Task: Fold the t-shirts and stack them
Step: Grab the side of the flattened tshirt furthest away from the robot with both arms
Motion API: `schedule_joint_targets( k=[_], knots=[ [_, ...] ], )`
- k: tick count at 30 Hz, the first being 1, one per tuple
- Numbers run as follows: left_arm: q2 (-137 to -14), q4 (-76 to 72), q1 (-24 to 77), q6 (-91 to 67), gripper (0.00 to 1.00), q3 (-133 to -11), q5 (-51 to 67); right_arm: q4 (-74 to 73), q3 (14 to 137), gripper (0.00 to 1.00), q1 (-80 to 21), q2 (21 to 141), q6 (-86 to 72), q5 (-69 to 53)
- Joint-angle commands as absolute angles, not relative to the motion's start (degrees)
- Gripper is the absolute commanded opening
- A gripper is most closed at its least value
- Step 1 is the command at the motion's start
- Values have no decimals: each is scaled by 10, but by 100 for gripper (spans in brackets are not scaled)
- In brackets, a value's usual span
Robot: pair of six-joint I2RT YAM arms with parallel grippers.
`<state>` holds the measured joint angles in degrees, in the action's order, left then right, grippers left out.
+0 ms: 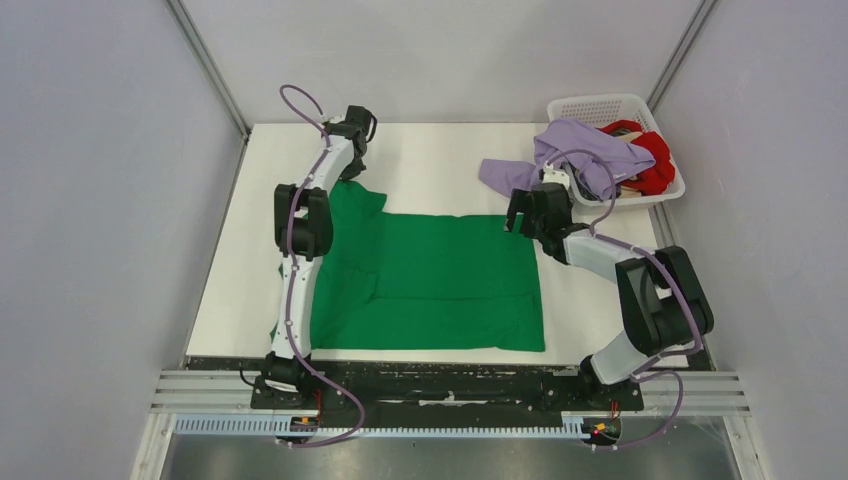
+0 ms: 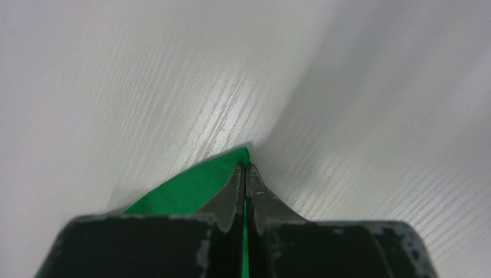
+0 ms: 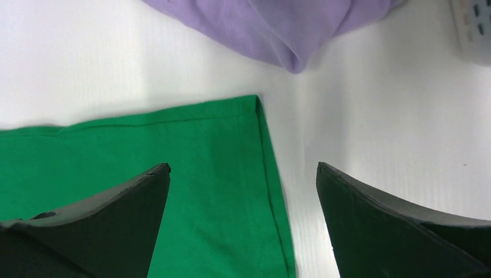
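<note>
The bright green t-shirt (image 1: 430, 280) lies spread flat on the white table. My left gripper (image 1: 350, 168) is shut on its far left sleeve tip; in the left wrist view (image 2: 248, 168) green cloth (image 2: 191, 188) shows between the closed jaws. My right gripper (image 1: 518, 215) is open just above the shirt's far right corner; in the right wrist view (image 3: 243, 168) that corner (image 3: 231, 150) lies between the spread fingers. The pale lavender t-shirt (image 1: 570, 155) hangs out of the basket onto the table, also in the right wrist view (image 3: 272, 26). The red t-shirt (image 1: 652, 160) is bunched in the basket.
A white plastic lattice basket (image 1: 600, 108) stands at the far right corner, its edge showing in the right wrist view (image 3: 475, 29). Grey walls enclose the table on three sides. A metal rail (image 1: 450, 385) runs along the near edge.
</note>
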<state>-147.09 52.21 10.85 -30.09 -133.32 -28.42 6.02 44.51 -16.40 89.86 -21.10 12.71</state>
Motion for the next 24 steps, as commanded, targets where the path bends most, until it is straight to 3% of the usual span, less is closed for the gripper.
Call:
schedule_joint_targets(
  k=[1, 14, 24],
  knots=[
    [-1460, 550, 105, -299, 2, -1321, -289, 76, 499, 99, -170, 942, -235, 138],
    [-1262, 419, 113, -280, 2, -1102, -273, 86, 613, 88, -171, 1080, -209, 165],
    [-1180, 366, 125, -273, 2, -984, -254, 104, 576, 60, -174, 1078, -229, 149]
  ],
)
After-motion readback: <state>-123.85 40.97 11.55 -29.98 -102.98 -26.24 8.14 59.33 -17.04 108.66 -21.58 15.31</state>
